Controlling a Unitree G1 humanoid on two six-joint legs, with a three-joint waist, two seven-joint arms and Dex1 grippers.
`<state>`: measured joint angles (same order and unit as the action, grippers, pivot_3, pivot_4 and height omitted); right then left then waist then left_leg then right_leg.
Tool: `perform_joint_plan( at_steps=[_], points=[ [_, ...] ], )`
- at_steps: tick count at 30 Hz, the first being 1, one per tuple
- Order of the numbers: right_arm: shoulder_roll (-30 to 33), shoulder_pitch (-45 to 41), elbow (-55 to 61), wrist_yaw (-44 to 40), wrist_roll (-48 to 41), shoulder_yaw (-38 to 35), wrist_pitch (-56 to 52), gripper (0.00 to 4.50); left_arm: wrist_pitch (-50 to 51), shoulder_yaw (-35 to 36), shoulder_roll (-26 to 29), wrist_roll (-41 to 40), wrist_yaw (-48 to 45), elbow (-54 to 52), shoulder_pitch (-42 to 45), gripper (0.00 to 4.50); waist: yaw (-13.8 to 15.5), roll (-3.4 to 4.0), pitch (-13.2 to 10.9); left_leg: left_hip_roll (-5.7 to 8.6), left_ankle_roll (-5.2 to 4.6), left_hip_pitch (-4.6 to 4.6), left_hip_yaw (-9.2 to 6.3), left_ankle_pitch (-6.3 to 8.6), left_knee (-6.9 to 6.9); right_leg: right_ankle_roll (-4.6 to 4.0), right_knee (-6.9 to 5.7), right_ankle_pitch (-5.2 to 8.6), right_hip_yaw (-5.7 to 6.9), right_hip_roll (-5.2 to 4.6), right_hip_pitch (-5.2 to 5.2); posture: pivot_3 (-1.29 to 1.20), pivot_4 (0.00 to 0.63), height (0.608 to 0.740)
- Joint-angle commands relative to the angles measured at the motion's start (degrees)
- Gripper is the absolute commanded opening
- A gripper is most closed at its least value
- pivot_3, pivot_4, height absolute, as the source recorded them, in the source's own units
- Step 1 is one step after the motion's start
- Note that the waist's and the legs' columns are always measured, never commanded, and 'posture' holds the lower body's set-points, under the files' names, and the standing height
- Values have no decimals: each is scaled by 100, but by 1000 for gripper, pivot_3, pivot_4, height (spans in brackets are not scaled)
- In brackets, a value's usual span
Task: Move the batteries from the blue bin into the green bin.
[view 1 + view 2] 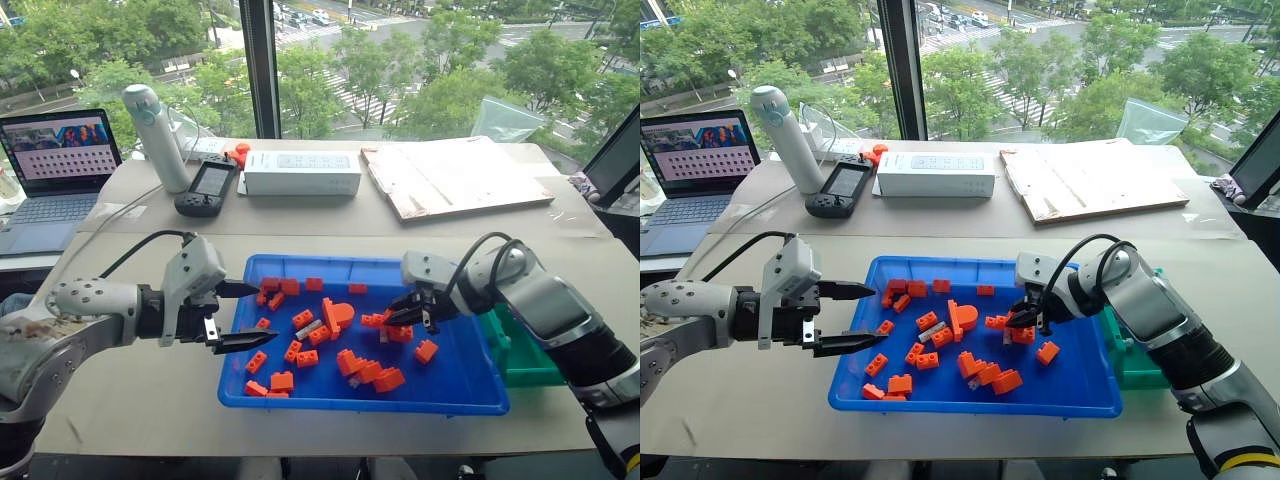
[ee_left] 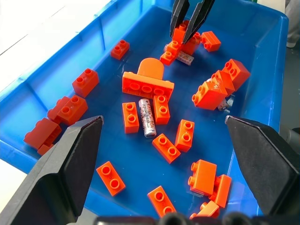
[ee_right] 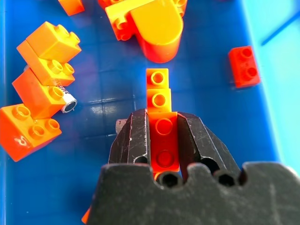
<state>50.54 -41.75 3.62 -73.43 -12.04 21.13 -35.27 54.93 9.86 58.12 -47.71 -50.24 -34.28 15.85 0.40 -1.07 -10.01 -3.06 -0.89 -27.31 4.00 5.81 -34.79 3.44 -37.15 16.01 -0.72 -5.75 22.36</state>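
Studded orange brick [image 3: 162, 133] between black end effector [image 3: 161, 140] fingers.

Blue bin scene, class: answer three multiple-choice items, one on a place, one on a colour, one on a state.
1. The smaller bin stands:
A. inside the blue bin
B. beside the blue bin, on the robot's right
C. on the laptop

2. The smaller bin is:
A. green
B. yellow
C. white

3. The right tool is:
A. wide open
B. shut on a battery
C. shut on an orange brick

Key:
1 B: it sits against the blue bin's right wall, under the right arm.
2 A: its walls are dark green.
3 C: the right wrist view shows both fingers clamped on the brick.
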Motion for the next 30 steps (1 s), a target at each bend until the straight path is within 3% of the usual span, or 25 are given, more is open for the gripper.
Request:
perform_joint_plan(
  at_steps=[1,7,9,16,21,30],
  points=[
    [237,-279,-346,5,232,-358,337,450,-161,-39,-33,35,15,-100,122,4500,8,0,0,0,0,0,0,0,0,0,0,0,1,0,3,0,150,740],
    [177,-308,-1051,343,791,-215,492,450,-189,-221,-105,125,3,-30,314,4500,14,-1,0,1,1,-1,3,0,1,-1,3,0,-1,-1,1,0,150,740],
    [67,-327,-955,294,628,-348,257,1458,-189,-263,-94,157,-10,21,358,4500,11,-1,0,1,-1,-2,3,-1,3,-1,0,-1,-3,0,-7,0,150,740],
    [23,-164,91,-146,-46,-552,-290,3685,-196,-259,-35,192,-78,13,289,4500,-3,-1,0,-1,-6,-2,2,-4,5,0,-3,-1,-5,5,-8,0,150,740],
    [19,201,723,-275,-215,-385,-386,3685,-167,-132,6,153,-91,-117,104,4500,25,-1,0,-2,-2,-2,0,-1,5,0,-1,0,-2,4,-6,0,150,740],
    [-448,330,306,216,246,7,-87,3685,-129,-95,4,154,-2,-255,64,4500,24,-2,0,-4,2,0,2,1,-3,-7,2,-6,-1,2,1,0,150,740]
  ],
)
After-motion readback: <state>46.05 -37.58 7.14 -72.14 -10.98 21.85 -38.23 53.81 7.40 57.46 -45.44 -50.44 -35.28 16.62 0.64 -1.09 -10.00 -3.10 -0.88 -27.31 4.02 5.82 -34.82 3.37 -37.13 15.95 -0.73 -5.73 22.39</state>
